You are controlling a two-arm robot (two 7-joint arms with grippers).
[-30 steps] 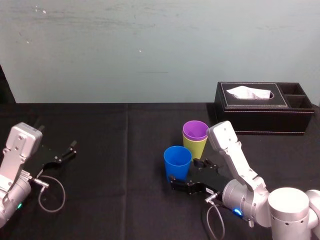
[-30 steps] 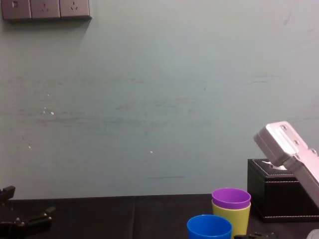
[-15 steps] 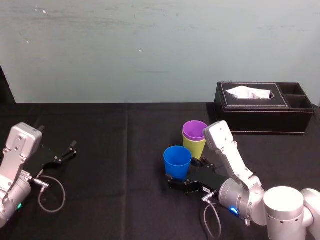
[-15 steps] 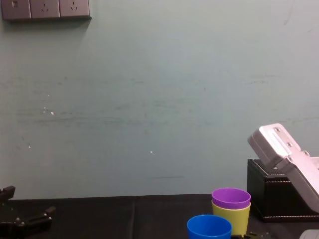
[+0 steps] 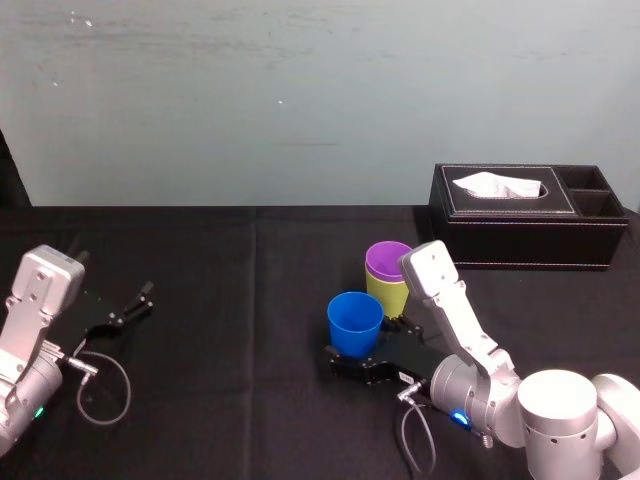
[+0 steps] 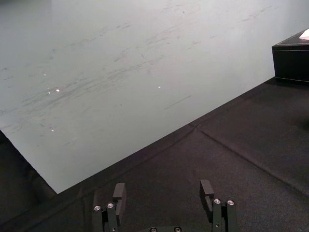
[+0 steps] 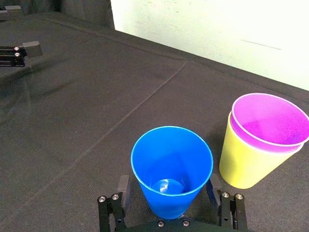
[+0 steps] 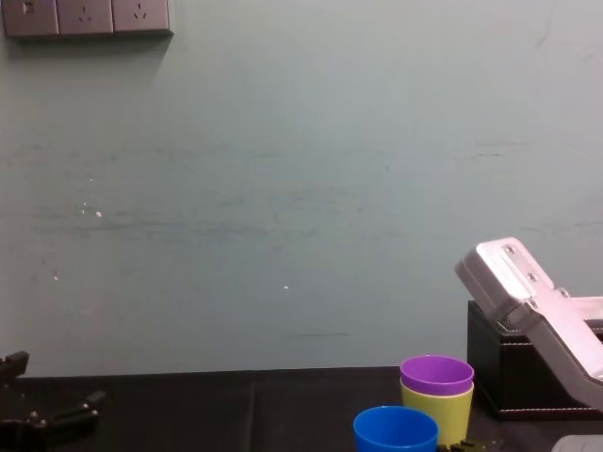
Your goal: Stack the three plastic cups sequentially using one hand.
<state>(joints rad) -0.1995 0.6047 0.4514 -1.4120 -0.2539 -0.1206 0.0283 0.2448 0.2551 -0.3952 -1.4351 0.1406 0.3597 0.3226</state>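
- A purple tapered plastic cup (image 5: 388, 260) sits nested inside a yellow-green plastic cup (image 5: 384, 294); the first stacking looks done.
- A blue plastic cup (image 5: 355, 322) stands alone just beside them, between the right gripper's (image 7: 167, 186) spread fingers, not yet clamped or stacked.
- The left gripper (image 6: 162, 189) is parked far left, fingers apart.

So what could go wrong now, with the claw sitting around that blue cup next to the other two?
The right gripper is open, its fingers either side of the blue cup, low near its base. Closing on that tapered wall, they might slip and tip the cup. The purple cup, nested in the yellow-green cup, stands close beside, so the near finger or the arm could nudge that pair during the lift. The left gripper is parked apart, open.
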